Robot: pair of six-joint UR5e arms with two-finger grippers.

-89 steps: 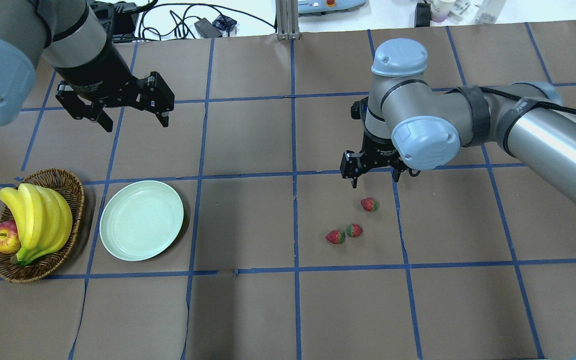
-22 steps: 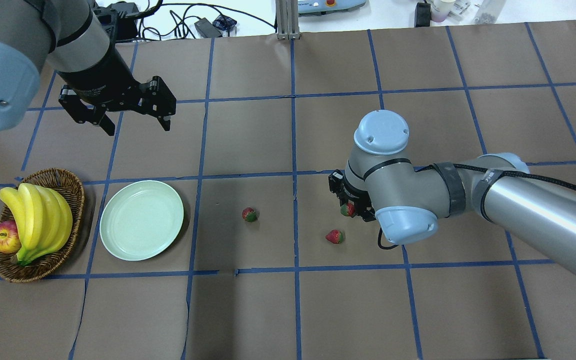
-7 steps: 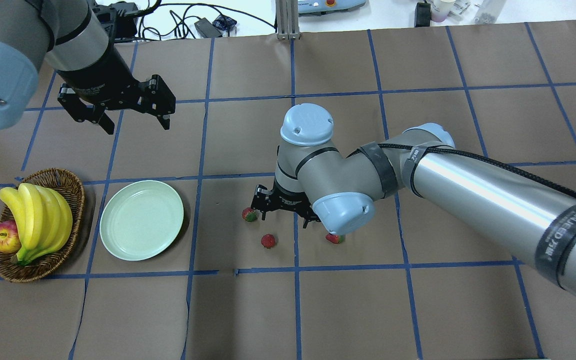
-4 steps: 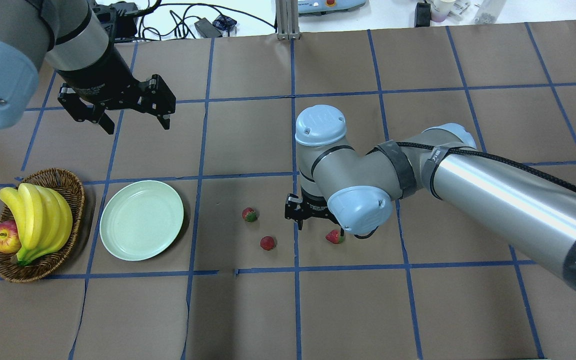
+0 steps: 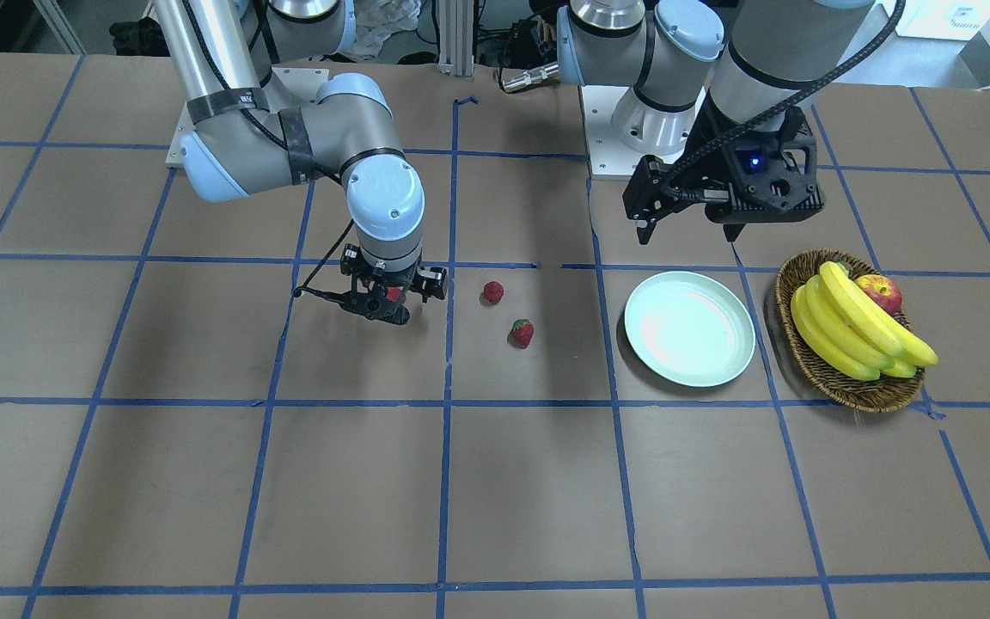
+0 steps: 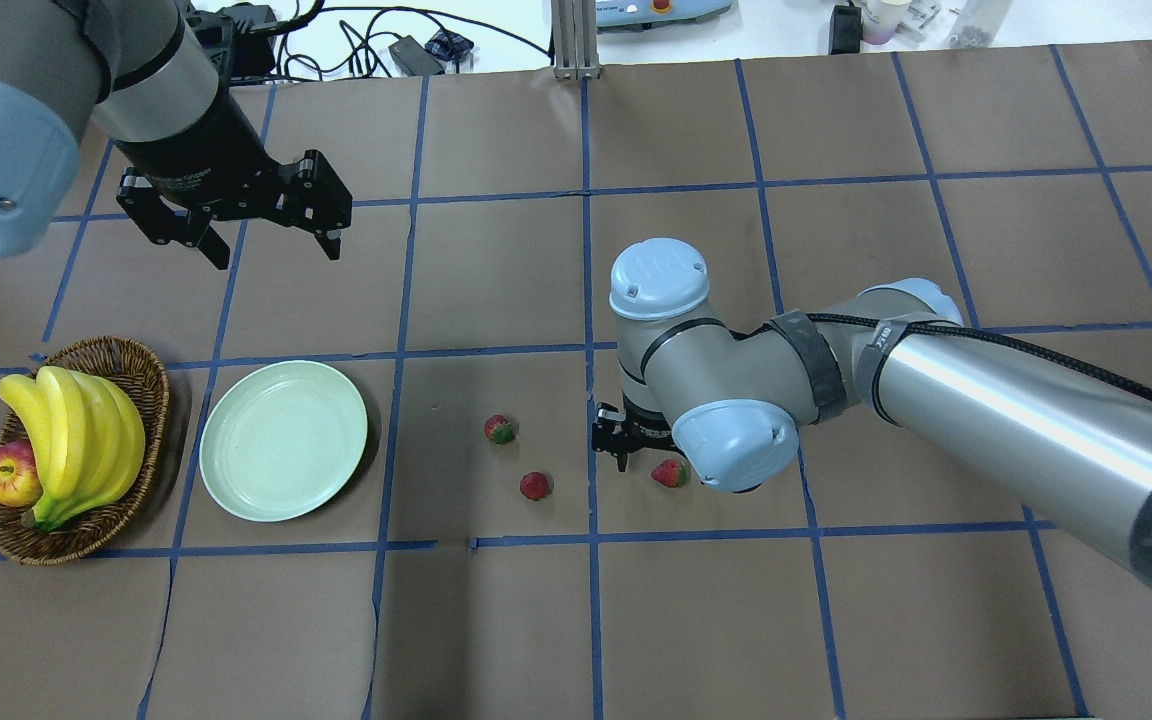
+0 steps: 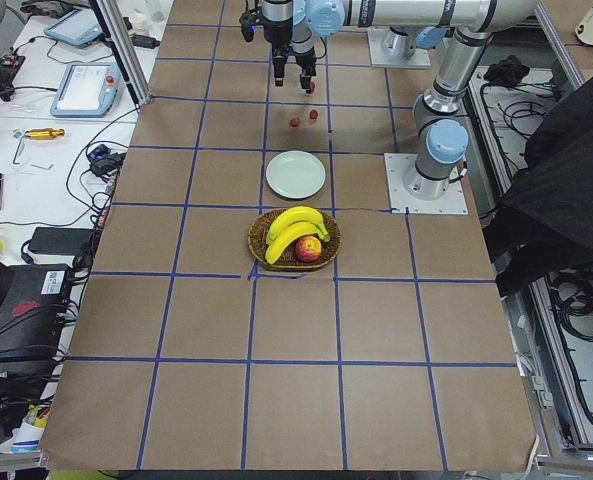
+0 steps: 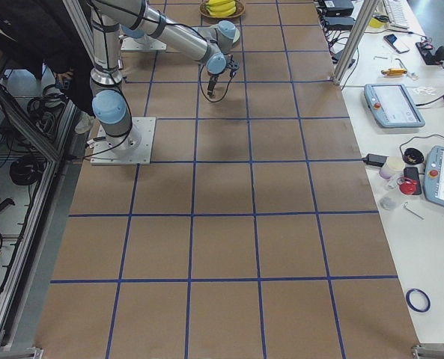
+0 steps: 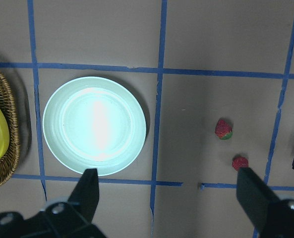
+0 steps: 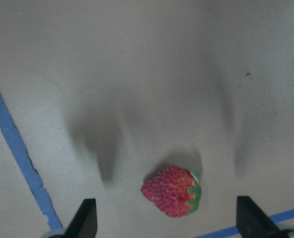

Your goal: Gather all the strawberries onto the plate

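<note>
Three strawberries lie on the brown table. Two sit close together [image 6: 501, 430] [image 6: 535, 486], right of the pale green plate [image 6: 283, 440], which holds nothing. The third strawberry [image 6: 670, 473] lies under my right gripper [image 6: 636, 452]. In the right wrist view this strawberry [image 10: 172, 191] sits between the open fingers [image 10: 85, 215]. My left gripper [image 6: 273, 252] is open and empty, hovering behind the plate. Its wrist view shows the plate [image 9: 94, 125] and the two strawberries [image 9: 223, 129] [image 9: 240, 162]. In the front view the plate [image 5: 689, 327] sits right of the pair [image 5: 493, 292] [image 5: 523, 332].
A brown wicker basket [image 6: 136, 360] with bananas [image 6: 76, 440] and a red apple [image 6: 11, 475] stands left of the plate. Cables and devices lie beyond the table's far edge [image 6: 406, 50]. Blue tape lines grid the table.
My right gripper has moved right, away from the two strawberries near the plate, to over the third strawberry. The left arm has not moved.
</note>
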